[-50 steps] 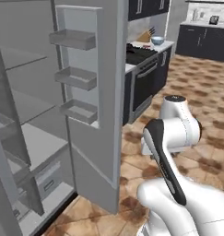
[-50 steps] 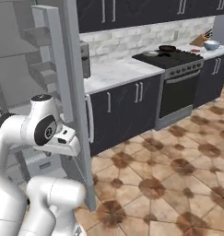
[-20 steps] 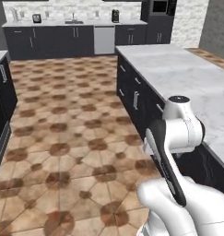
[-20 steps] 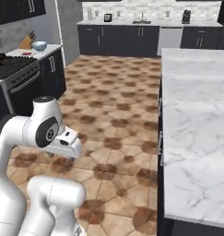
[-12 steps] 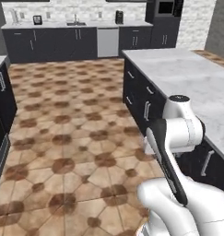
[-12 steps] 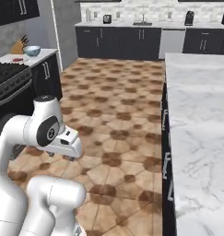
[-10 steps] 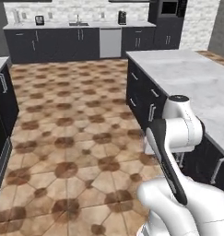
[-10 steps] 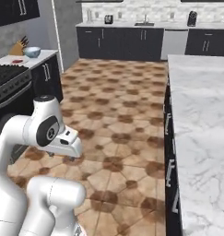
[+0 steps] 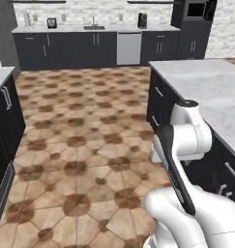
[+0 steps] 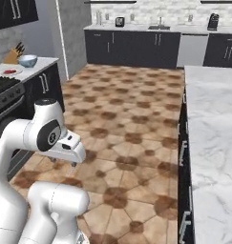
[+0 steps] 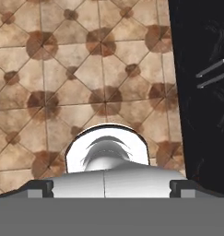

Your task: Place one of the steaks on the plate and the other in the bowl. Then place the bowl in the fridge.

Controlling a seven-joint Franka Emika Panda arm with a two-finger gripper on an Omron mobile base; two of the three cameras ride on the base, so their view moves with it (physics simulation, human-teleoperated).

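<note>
Base had swung from fridge to floor; my gripper, wide, empty, hung lower right of the bowl, well apart.

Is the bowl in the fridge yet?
No, out: the bowl stands on the counter beside the knife block.

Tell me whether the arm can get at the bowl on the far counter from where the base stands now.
Probably not. The bowl sits on the counter beyond the stove, well past the folded arm; open floor would let the base drive closer.
</note>
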